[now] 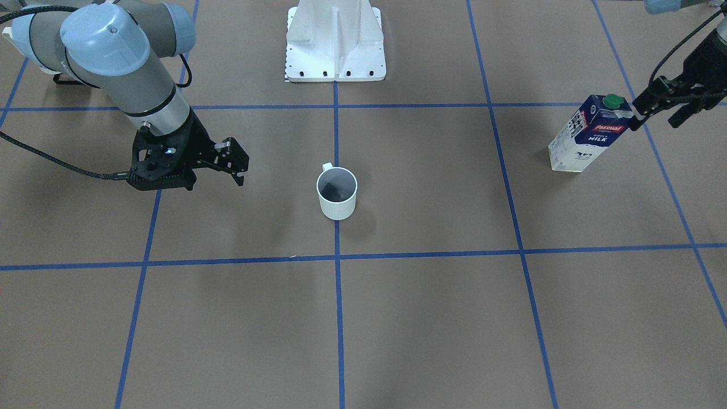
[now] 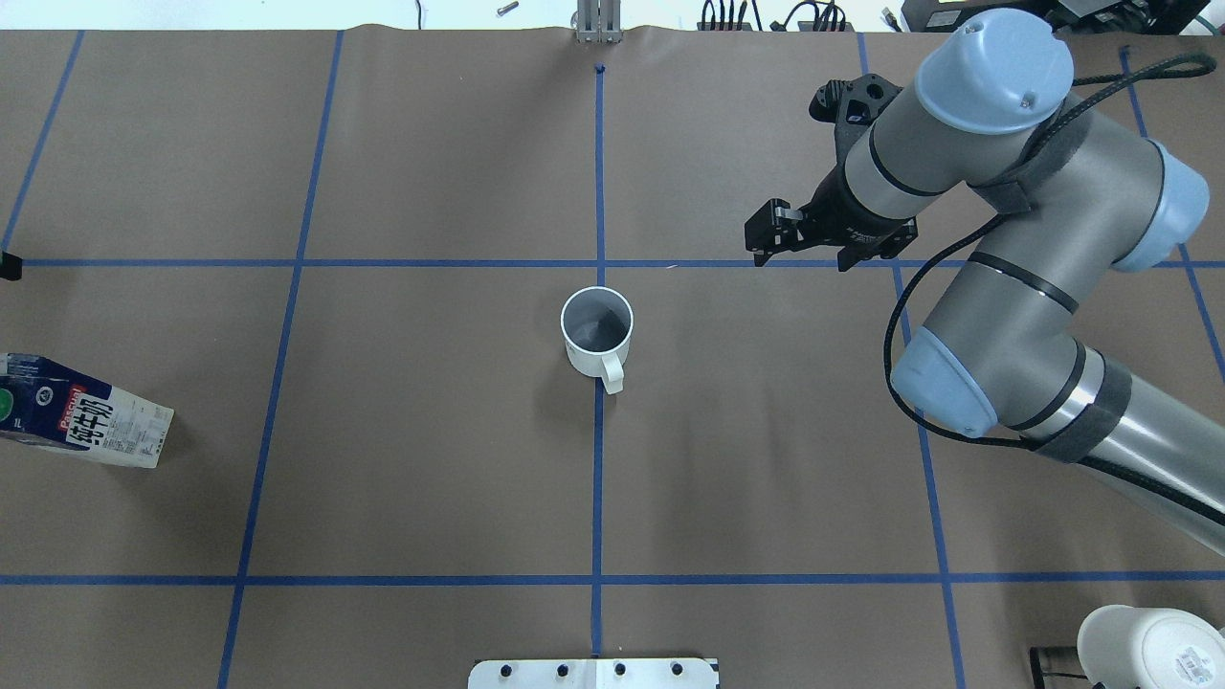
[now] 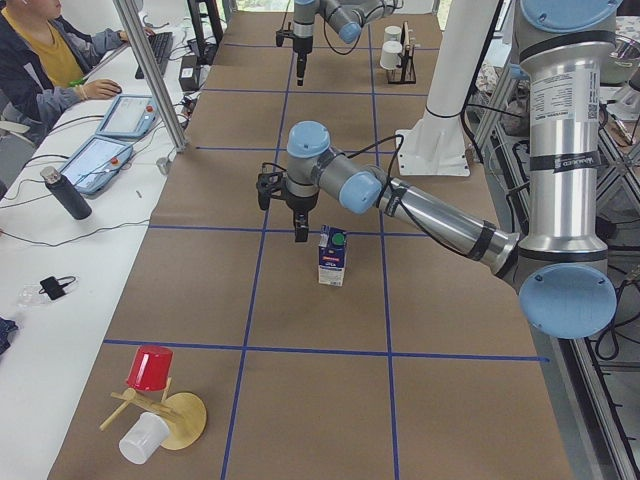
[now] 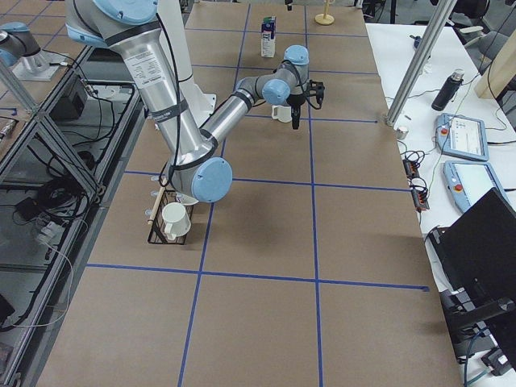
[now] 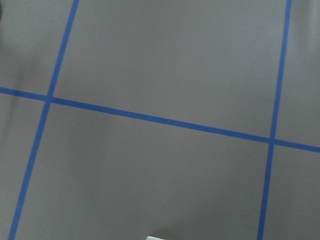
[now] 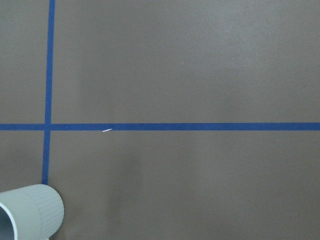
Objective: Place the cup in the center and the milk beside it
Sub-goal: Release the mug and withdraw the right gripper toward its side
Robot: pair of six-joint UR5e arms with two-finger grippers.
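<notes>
Nearest me, on the operators' side, is bare brown table (image 1: pixel 431 329) crossed by blue tape lines (image 1: pixel 339 318). Taking the cup (image 1: pixel 337 193) as the middle of a dial, with twelve pointing at the robot's white mounting plate (image 1: pixel 335 57), this is how things lie.

That cup stands upright on the central tape line at the center (image 1: pixel 337 233) of the table. Its mouth is up, its grey inside shows, and its small handle points to about eleven o'clock. Nothing touches it.

At nine o'clock, near the cup but clear of it, hangs the right gripper (image 1: pixel 243 170). Its jaws are parted and hold nothing. Its wrist camera looks down on paper and tape, with the cup's side just in the lower left corner.

Well apart from the cup, between two and three o'clock, stands the milk (image 1: pixel 590 133), upright in the side view and with its green cap on top. The left gripper (image 1: pixel 657 116) is just beside the carton's top, at about two o'clock from it. Its fingers are spread and not closed on the carton. In the view from the robot's left end it hangs next to the carton without gripping it. Its wrist camera shows only paper and tape.

In the overhead view, a white mug (image 2: pixel 1153 649) sits base-up at the robot's end of the table, under the right arm.
</notes>
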